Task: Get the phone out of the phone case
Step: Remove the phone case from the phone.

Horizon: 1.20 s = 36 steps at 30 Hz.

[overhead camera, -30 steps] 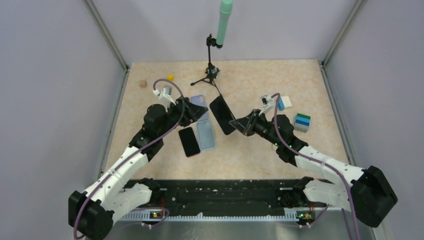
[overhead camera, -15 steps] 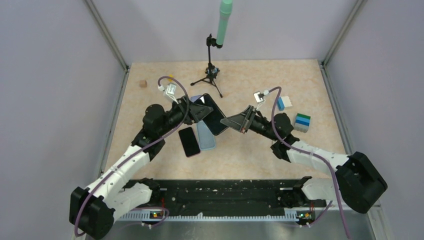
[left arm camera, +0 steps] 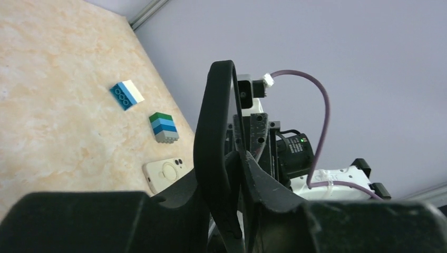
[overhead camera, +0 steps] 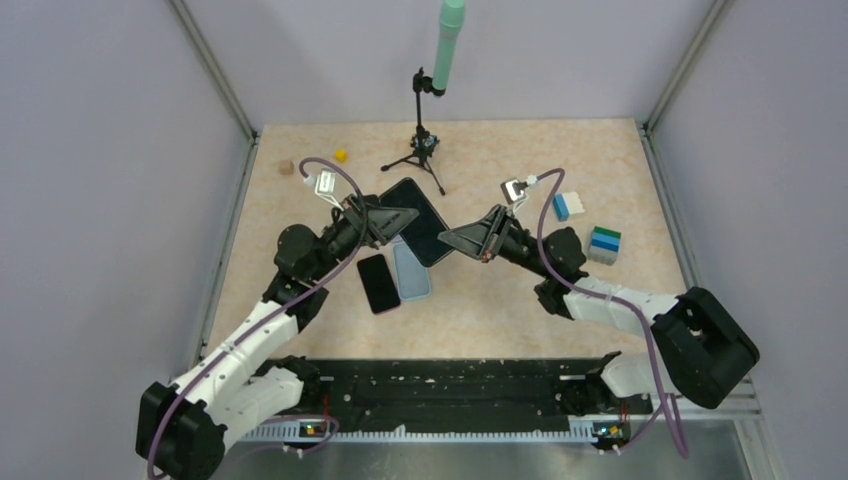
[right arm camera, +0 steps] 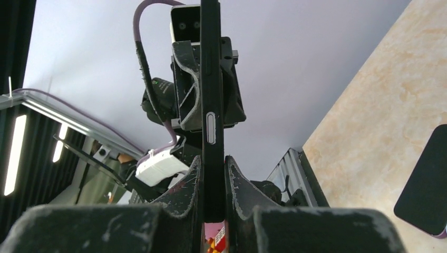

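Observation:
A black phone in a black phone case hangs tilted above the middle of the table, held between both grippers. My left gripper has it from the left. In the left wrist view the case's curved black rim runs up between the fingers of that gripper, which are shut on it. My right gripper has it from the right. In the right wrist view that gripper is shut on the phone's thin edge, side button showing.
On the table below lie a bare black phone and a light blue case. A tripod stands behind. Blue-white brick and green-blue block sit at right; a cream case lies near them.
My right gripper has carried the phone left and up to the left gripper. The left gripper's jaws, open before, have closed on the case's edge.

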Each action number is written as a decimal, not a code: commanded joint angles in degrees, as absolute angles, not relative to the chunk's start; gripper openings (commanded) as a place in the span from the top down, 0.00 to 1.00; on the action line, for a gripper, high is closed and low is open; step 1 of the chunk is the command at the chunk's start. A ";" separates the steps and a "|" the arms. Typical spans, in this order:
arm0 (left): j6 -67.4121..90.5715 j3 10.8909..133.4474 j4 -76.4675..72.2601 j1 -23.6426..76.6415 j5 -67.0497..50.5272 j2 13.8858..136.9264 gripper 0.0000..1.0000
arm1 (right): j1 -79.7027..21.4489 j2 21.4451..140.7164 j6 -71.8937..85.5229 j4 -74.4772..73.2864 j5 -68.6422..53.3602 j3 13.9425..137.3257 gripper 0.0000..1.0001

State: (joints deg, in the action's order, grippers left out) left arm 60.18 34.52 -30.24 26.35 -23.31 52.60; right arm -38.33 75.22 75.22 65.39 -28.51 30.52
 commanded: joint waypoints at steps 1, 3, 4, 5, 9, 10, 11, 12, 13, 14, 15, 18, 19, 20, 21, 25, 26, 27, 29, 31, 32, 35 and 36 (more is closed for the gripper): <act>63.12 33.04 -39.42 26.44 -20.70 50.47 0.78 | -37.79 75.66 77.53 72.03 -27.87 33.40 1.00; 63.47 32.90 -40.54 26.44 -20.56 50.36 0.92 | -37.79 75.82 77.98 72.20 -27.94 33.53 1.00; 63.46 33.20 -40.49 26.41 -20.62 50.36 1.00 | -37.81 75.85 77.95 72.19 -28.07 33.61 1.00; 63.35 33.52 -40.33 26.43 -20.76 50.36 1.00 | -37.79 75.85 77.79 72.05 -28.37 33.66 1.00; 62.12 34.62 -38.07 26.41 -20.99 50.09 1.00 | -37.79 75.41 75.34 71.50 -29.09 33.20 0.67; 61.81 34.92 -37.19 26.43 -20.98 50.05 1.00 | -37.80 75.07 74.47 70.75 -29.09 33.09 0.59; 61.45 35.15 -36.17 26.43 -20.86 49.95 1.00 | -37.79 74.75 73.34 69.85 -29.14 32.93 0.52; 61.22 35.35 -35.54 26.43 -20.79 49.84 1.00 | -37.79 74.38 72.16 68.94 -29.24 32.88 0.45; 61.18 35.49 -35.03 26.45 -20.68 49.79 1.00 | -37.79 74.03 70.58 67.76 -29.37 32.75 0.39; 61.17 35.85 -34.57 26.45 -20.70 49.86 1.00 | -37.79 73.68 69.30 66.00 -29.67 32.75 0.36; 61.17 36.08 -34.21 26.41 -20.79 49.96 1.00 | -37.79 73.44 68.19 64.84 -30.00 32.82 0.34; 61.46 36.85 -33.80 26.45 -21.33 50.44 1.00 | -37.79 72.96 65.56 63.14 -31.87 32.92 0.32; 61.64 36.99 -33.82 26.41 -21.53 50.58 1.00 | -37.77 72.90 64.79 62.77 -32.63 32.88 0.32; 61.76 37.11 -33.84 26.43 -21.60 50.65 1.00 | -37.79 72.87 64.11 62.18 -33.38 32.87 0.32; 61.77 37.28 -33.84 26.45 -21.59 50.75 1.00 | -37.75 72.86 63.27 61.58 -34.07 32.88 0.33; 62.24 37.61 -33.75 26.42 -21.86 50.97 1.00 | -37.88 72.77 60.56 59.62 -36.33 32.83 0.40; 62.49 37.69 -33.75 26.45 -21.87 51.05 1.00 | -37.88 72.82 60.10 59.11 -36.50 32.85 0.42; 62.75 37.67 -33.75 26.45 -21.93 51.07 1.00 | -37.95 72.87 59.66 58.82 -36.68 32.87 0.44; 63.13 37.63 -33.75 26.43 -22.05 51.31 1.00 | -38.35 72.99 58.71 58.44 -36.82 33.02 0.48; 63.32 37.63 -33.84 26.41 -22.10 51.46 1.00 | -39.06 73.11 57.41 57.49 -36.74 33.56 0.50; 63.36 37.69 -33.84 26.45 -22.08 51.50 1.00 | -39.56 73.17 56.48 56.49 -36.74 34.01 0.51; 63.52 37.59 -33.76 26.38 -22.10 51.54 1.00 | -41.50 73.13 52.86 53.31 -35.92 35.55 0.53; 63.54 37.68 -33.76 26.42 -22.14 51.58 1.00 | -42.01 73.06 51.82 52.07 -35.29 35.78 0.54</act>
